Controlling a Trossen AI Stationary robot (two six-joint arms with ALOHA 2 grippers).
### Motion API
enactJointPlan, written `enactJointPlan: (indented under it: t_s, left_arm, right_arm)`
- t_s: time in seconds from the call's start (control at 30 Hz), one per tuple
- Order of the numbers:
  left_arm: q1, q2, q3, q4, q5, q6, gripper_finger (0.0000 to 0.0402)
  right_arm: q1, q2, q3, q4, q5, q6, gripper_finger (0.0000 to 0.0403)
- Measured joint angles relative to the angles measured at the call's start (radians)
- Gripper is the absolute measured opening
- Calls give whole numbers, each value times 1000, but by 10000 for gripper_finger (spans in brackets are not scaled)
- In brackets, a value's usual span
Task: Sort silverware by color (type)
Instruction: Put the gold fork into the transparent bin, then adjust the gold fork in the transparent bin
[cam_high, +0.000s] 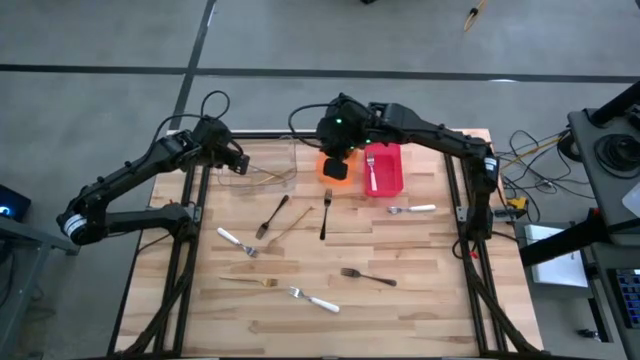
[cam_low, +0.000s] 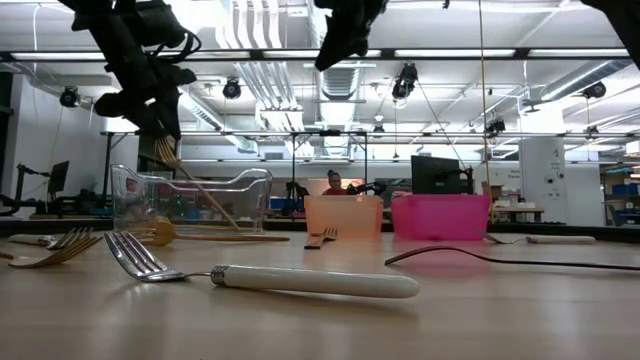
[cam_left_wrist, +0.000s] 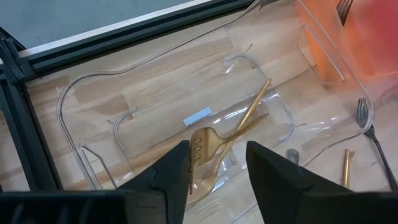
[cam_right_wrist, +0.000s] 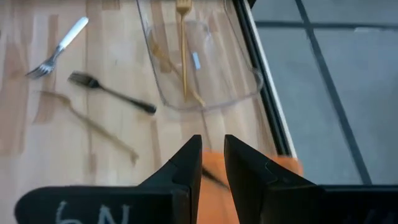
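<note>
Your left fingers (cam_left_wrist: 217, 180) parted over clear bin (cam_left_wrist: 93, 118), gold fork (cam_left_wrist: 233, 134) released, leaning tines-up, right fingers (cam_right_wrist: 212, 163) nearly closed, empty, above orange bin (cam_high: 335, 167).

Overhead looks down at a slant, low view skims level across; both wrist views apparently share the clear bin (cam_left_wrist: 186, 93).

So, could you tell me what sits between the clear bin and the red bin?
In the high view, the orange bin sits between the clear bin and the red bin.
</note>
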Motion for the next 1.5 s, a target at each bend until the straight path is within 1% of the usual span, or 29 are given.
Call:
enactJointPlan:
  t_s: [0.17, 0.37, 0.5, 0.67, 0.87, 1.03, 1.1, 1.17, 1.37, 1.4, 1.5]
  left_arm:
    - [0, -1, 0, -19, 0, 17, 154]
    - [0, -7, 11, -27, 0, 32, 165]
    - [0, -9, 83, -68, 0, 69, 167]
    - [0, -9, 202, -117, 0, 112, 167]
    - [0, -9, 345, -141, 1, 198, 167]
    - [0, -8, 396, -142, 5, 246, 167]
    - [0, -7, 395, -140, 10, 260, 167]
    - [0, -6, 376, -127, 46, 287, 167]
    - [-1, 11, 301, -53, 225, 365, 166]
    - [-1, 18, 291, -48, 240, 379, 166]
    - [-5, 50, 281, -47, 245, 432, 166]
  right_arm:
    - [1, -33, -16, -68, 0, 30, 59]
    - [1, -69, -78, -114, 0, 73, 61]
    - [1, -97, -147, -114, 0, 97, 61]
    - [1, -150, -262, -83, 0, 125, 59]
    - [1, -259, -475, 76, 0, 166, 61]
    - [1, -374, -682, 255, 0, 208, 59]
    - [1, -419, -762, 338, 0, 225, 60]
    - [1, -463, -840, 426, 0, 229, 61]
    - [1, -566, -1028, 676, 0, 232, 61]
    - [1, -578, -1052, 711, 0, 231, 61]
    - [1, -609, -1117, 812, -1, 226, 59]
